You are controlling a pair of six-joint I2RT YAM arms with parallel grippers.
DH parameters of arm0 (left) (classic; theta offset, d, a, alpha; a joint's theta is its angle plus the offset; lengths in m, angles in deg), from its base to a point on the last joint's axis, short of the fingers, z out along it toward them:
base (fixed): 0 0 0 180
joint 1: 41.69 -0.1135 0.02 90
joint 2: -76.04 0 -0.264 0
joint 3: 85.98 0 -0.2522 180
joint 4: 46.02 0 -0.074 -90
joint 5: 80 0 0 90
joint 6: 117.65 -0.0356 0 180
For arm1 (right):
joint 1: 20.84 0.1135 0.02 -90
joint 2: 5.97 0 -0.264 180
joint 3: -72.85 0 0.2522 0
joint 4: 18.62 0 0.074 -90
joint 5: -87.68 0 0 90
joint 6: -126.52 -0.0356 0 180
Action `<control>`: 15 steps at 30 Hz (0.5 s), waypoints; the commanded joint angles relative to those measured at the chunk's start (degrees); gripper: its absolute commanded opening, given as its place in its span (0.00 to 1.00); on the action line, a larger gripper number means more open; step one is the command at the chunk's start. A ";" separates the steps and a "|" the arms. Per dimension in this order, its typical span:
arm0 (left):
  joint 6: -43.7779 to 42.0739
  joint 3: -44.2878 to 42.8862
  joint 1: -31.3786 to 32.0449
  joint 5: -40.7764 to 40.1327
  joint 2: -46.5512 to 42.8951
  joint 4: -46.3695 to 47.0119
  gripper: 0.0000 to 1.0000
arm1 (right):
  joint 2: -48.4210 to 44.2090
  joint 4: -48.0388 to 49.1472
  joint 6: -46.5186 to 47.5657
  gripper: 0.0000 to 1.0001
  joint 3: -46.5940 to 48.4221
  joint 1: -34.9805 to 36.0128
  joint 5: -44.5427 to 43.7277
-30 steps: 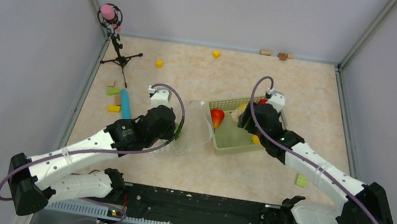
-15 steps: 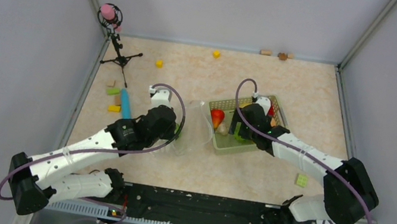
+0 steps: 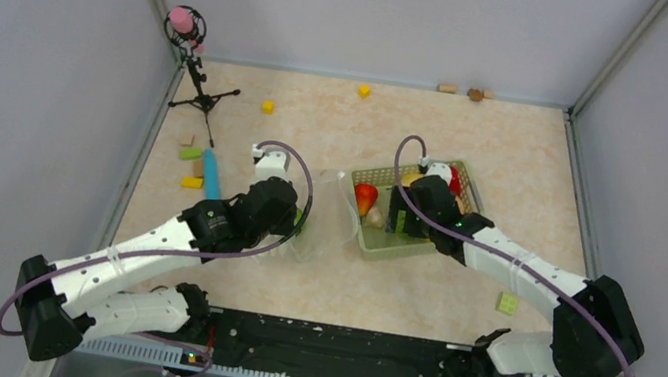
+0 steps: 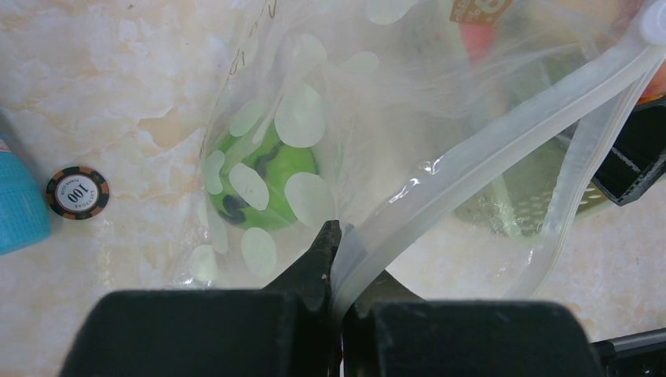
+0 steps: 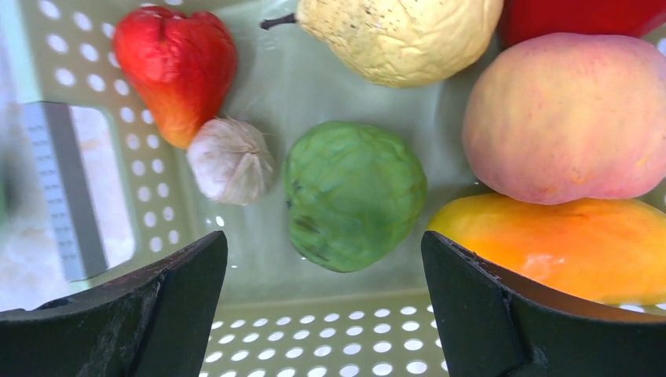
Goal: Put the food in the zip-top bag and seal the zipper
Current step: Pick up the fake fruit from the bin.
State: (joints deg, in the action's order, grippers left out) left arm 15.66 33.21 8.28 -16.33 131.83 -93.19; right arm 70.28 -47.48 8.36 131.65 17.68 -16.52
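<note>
The clear dotted zip-top bag (image 3: 333, 217) lies left of the green basket (image 3: 404, 251). My left gripper (image 4: 339, 228) is shut on the bag's whitish zipper strip (image 4: 487, 145), holding the mouth up. The dark-striped green melon (image 4: 263, 169) sits inside the bag. My right gripper (image 5: 323, 236) is open, low inside the basket (image 5: 353, 338), its fingers either side of a green fruit (image 5: 353, 192). Around it lie a red fruit (image 5: 177, 71), a garlic bulb (image 5: 232, 161), a yellow pear (image 5: 400, 31), a peach (image 5: 569, 118) and an orange mango (image 5: 565, 247).
A poker chip (image 4: 77, 192) and a blue cylinder (image 3: 211, 174) lie left of the bag. Small blocks (image 3: 192, 154) and a microphone stand (image 3: 198, 76) are at the far left. Yellow cubes (image 3: 267, 106) sit further back. A green block (image 3: 506, 303) lies near right.
My right gripper has moved left and down from above the middle of the basket into the basket over the green fruit. The left gripper still holds the bag's edge.
</note>
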 commanded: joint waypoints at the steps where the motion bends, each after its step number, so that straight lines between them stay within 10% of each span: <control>1: -0.71 -2.30 -0.05 0.09 0.28 1.53 0.00 | 2.47 -3.03 1.20 0.92 1.56 0.41 -3.67; 5: -0.76 -2.26 -0.05 0.05 0.26 1.51 0.00 | 6.08 -1.40 0.93 0.84 2.32 0.37 -5.32; 11: -0.74 -2.17 -0.05 0.22 0.11 1.49 0.00 | 8.19 -1.71 -0.32 0.33 4.93 0.40 -5.86; 15: -0.74 -2.17 -0.05 0.25 0.02 1.57 0.00 | 2.11 -0.76 -0.73 0.30 3.52 0.45 -6.09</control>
State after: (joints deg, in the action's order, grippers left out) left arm 15.66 33.21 8.28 -16.33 131.83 -93.19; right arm 78.30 -49.60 8.27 133.68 17.68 -21.20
